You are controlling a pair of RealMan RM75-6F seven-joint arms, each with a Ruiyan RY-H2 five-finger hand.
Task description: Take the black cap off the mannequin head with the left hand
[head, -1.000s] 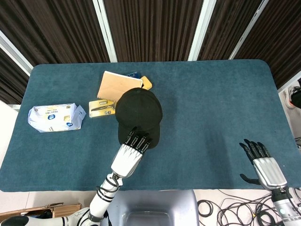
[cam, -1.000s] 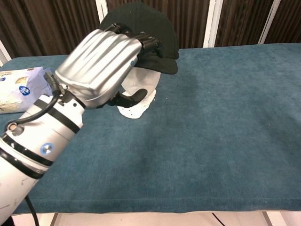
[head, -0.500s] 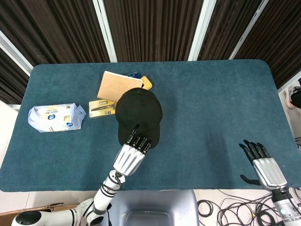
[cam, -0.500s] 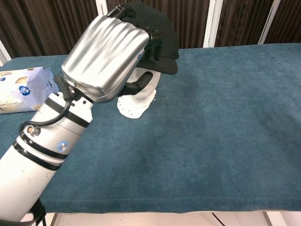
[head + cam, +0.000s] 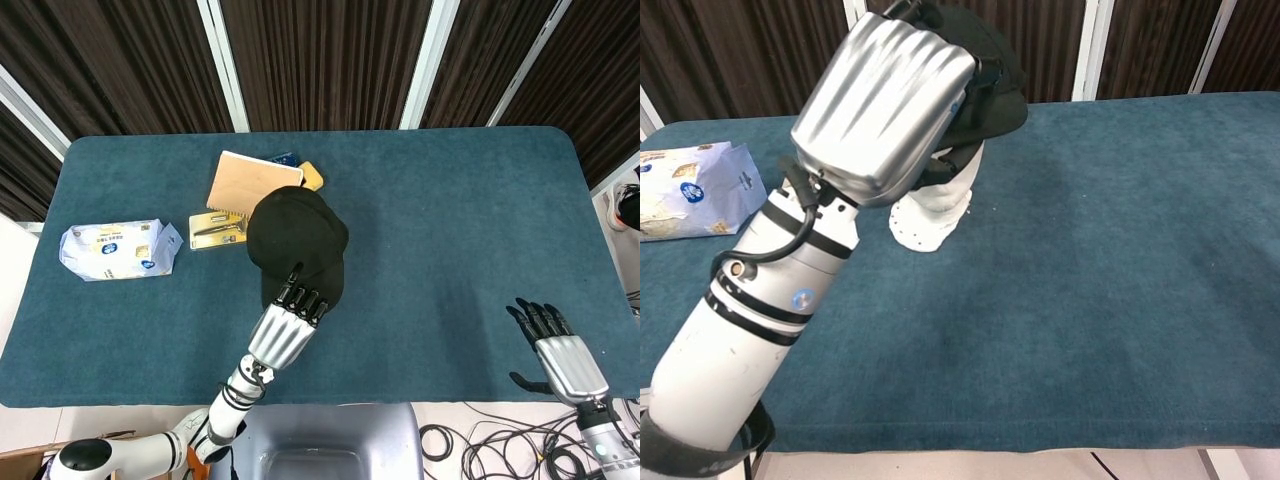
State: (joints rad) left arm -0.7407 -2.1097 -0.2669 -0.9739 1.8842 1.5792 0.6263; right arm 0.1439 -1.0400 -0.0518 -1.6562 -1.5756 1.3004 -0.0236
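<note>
Blue-carpeted table, left hand gripped brim of black cap on white mannequin head, right hand hovered at table's edge, fingers spread, holding nothing.

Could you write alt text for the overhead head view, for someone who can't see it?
From above, the robot's left hand grips the brim of a black cap at the middle of a blue table. Its right hand hangs open at the near right edge; a wipes packet and a brown notebook lie left.

Black cap largely behind left robot hand; mannequin head mostly hidden; grip perhaps unclear.
</note>
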